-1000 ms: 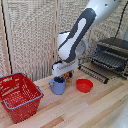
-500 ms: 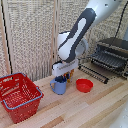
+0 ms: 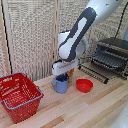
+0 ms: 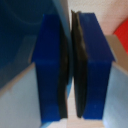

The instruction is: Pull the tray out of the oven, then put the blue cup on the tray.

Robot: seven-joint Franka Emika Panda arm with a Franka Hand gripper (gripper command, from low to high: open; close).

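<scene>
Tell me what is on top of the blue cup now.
The claw sits at the rim of the blue cup, its fingers nearly together. The arm hides the cup's inside, so any contents cannot be seen.

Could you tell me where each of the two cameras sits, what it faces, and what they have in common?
Exterior view: off the arm, facing the wooden counter; shows the arm, the gripper down at the blue cup, red bowl, red basket and oven.
Wrist view: on the wrist, looking along the blue fingers, nearly together, at light blue surfaces close up.
Shared: the gripper, the cup's blue, and a red patch, likely the bowl.
</scene>
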